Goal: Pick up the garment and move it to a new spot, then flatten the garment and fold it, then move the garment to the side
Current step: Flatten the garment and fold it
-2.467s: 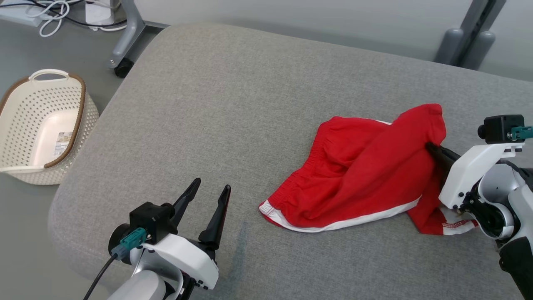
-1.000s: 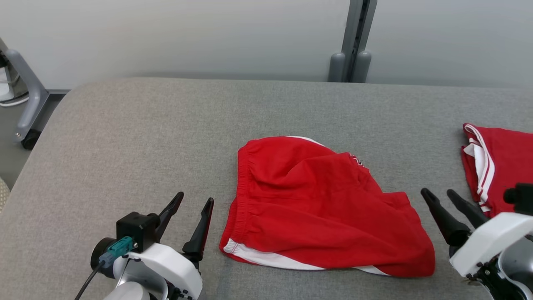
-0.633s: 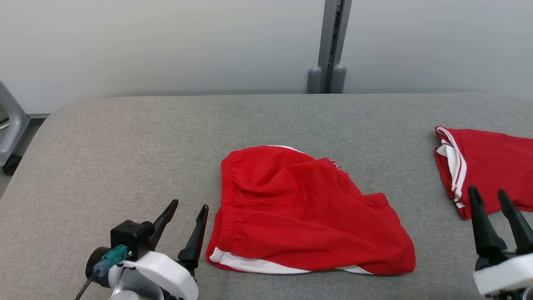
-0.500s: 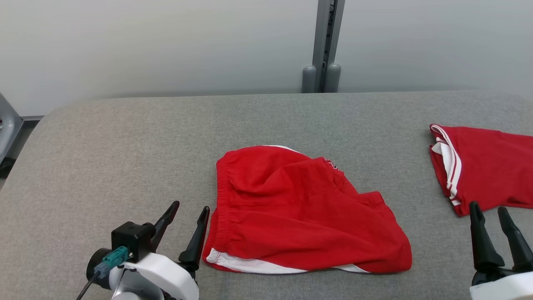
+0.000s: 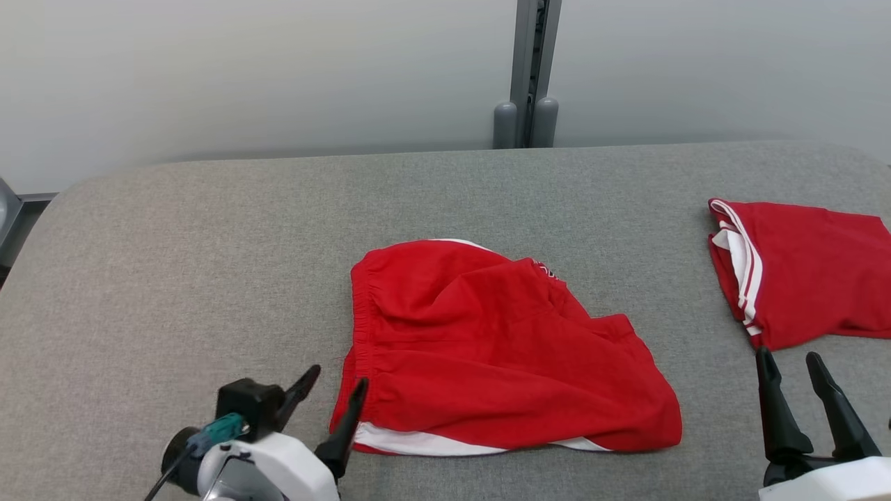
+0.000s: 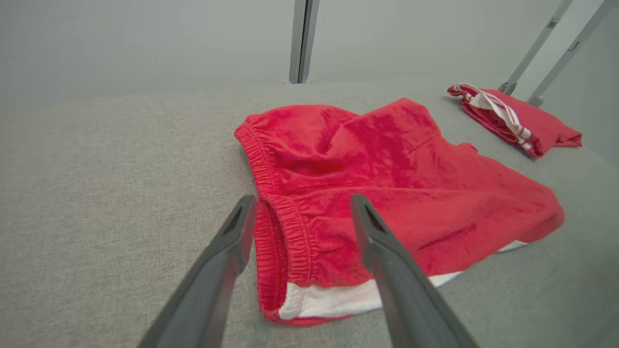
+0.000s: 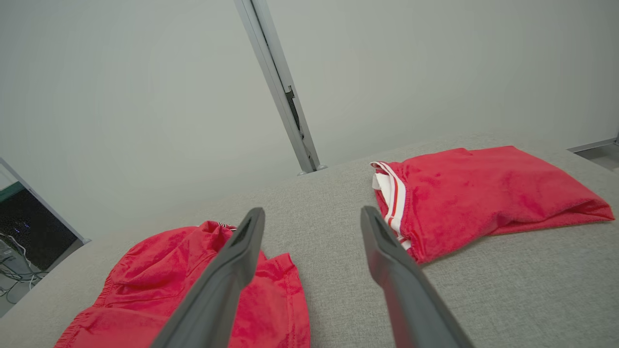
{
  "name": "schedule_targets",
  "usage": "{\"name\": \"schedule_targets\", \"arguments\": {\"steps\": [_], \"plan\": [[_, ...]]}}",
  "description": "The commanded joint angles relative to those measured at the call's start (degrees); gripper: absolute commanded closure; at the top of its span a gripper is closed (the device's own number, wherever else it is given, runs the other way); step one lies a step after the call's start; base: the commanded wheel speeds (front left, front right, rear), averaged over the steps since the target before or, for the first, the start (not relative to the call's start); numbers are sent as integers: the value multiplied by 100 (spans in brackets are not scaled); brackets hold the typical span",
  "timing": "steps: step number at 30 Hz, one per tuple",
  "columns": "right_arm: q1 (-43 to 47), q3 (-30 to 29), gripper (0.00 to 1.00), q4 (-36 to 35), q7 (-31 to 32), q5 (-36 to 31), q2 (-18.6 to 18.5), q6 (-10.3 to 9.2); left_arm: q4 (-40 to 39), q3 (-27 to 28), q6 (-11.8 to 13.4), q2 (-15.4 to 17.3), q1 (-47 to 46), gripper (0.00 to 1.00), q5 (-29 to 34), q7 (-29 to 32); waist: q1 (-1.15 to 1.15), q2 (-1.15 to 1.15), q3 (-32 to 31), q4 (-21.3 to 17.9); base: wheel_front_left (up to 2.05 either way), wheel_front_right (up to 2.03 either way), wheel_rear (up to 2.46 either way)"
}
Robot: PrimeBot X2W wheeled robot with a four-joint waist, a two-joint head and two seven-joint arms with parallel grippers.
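- Head view: we see the garment (image 5: 501, 348) lying crumpled mid-cushion (image 5: 209, 243), with our left gripper (image 5: 339, 376) spread at its near-left corner.
- Left wrist view: our fingers (image 6: 232, 241) frame the waistband (image 6: 285, 222), holding nothing.
- Right wrist view: our right gripper (image 7: 312, 210) gapes empty, left of a folded red piece (image 7: 483, 193).

The head camera looks forward and down from high up on the grey padded surface (image 5: 209, 243), taking in the red shorts (image 5: 501, 348) at centre, the folded red garment (image 5: 800, 271) at right and the upright post (image 5: 527, 69) behind. The left wrist camera sits low and close, facing along the left gripper (image 6: 303, 198) at the shorts' waistband, the folded garment far beyond. The right wrist camera, low and tilted, faces along the right gripper (image 7: 312, 210) between both garments; all three views share shorts, folded garment and post.
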Motion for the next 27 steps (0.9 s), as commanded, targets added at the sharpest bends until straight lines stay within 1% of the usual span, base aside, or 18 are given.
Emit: {"name": "schedule_targets", "arguments": {"steps": [1,7,9,11,12,14,15,18,21,22,23,24,25,27], "plan": [[-59,20,0,15,12,-23,-21,5,64,-64,-75,16,-194,0,-26,187,0,0,4,-7,0,0,0],[-178,156,0,74,8,0,-53,5,473,-303,-339,-55,-623,0,-358,1238,0,0,94,-125,0,0,0],[-205,201,0,91,15,10,-69,5,640,-309,-373,-24,-840,0,-407,1512,0,0,143,-199,0,0,0],[-249,216,0,106,0,0,-78,5,801,-290,-435,-71,-981,0,-543,1771,0,0,203,-261,0,0,0],[-249,216,0,106,0,0,-78,5,801,-290,-435,-71,-981,0,-543,1771,0,0,203,-261,0,0,0],[-314,260,0,133,-7,-9,-82,5,1070,-214,-489,-98,-1255,0,-700,2027,0,0,300,-358,0,0,0],[-314,260,0,133,-7,-9,-82,5,1070,-214,-489,-98,-1255,0,-700,2027,0,0,300,-358,0,0,0],[-369,307,0,176,-16,-12,-80,5,1395,-228,-582,-163,-1406,0,-853,2333,0,0,379,-444,0,0,0],[-430,313,0,211,-40,-5,-78,5,1629,-204,-664,-269,-1500,0,-983,2426,0,0,420,-508,0,0,0],[-434,316,0,220,-57,-2,-80,5,1677,-221,-713,-276,-1504,8,-1010,2451,0,0,427,-520,0,0,0],[-437,316,0,229,-69,-1,-83,5,1709,-202,-764,-272,-1536,23,-1027,2407,0,0,438,-530,0,0,0],[-442,314,0,241,-69,-4,-86,5,1744,-161,-782,-288,-1562,29,-1050,2362,0,0,449,-535,0,0,0],[-452,314,0,253,-79,-7,-86,5,1779,-159,-821,-309,-1575,100,-1071,2348,0,0,456,-538,0,0,0],[-457,305,0,281,-95,-18,-81,5,1846,-200,-867,-336,-1570,100,-1086,2408,0,0,450,-532,0,0,0]]}}
